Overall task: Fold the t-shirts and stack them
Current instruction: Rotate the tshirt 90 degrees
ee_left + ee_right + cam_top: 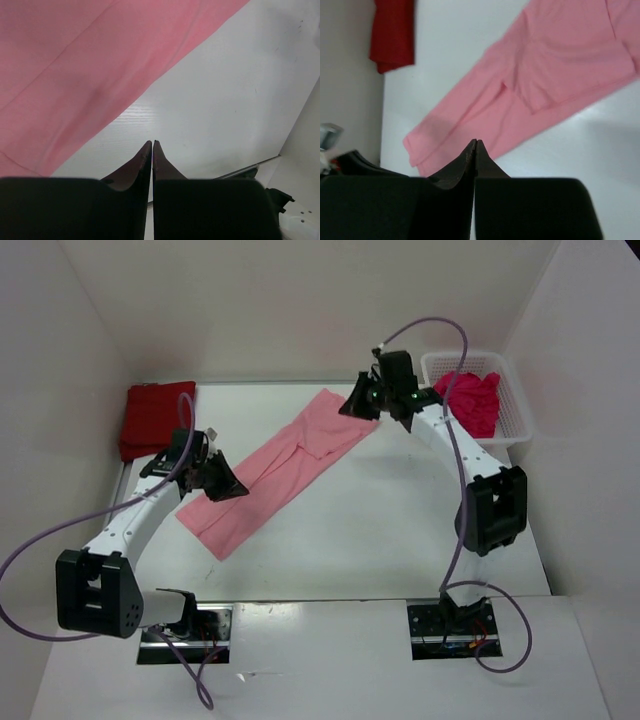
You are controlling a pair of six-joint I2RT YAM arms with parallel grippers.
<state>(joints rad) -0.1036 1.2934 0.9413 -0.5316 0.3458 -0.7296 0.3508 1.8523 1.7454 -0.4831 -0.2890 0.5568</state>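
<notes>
Currently the light pink t-shirt (285, 465) is laid as a long folded strip across the middle of the table (380, 530), stretched from 7 o'clock to 1 o'clock. The left gripper (232, 490) is found at the 7 o'clock end, beside the cloth, its fingers pressed together with nothing between them. The right gripper (358, 408) is seen at the 1 o'clock end, also closed and empty. The dark red t-shirt (150, 418) is kept folded at 10 o'clock. The crimson-magenta t-shirt (475, 402) is heaped in the white basket (512, 410) at 2 o'clock.
</notes>
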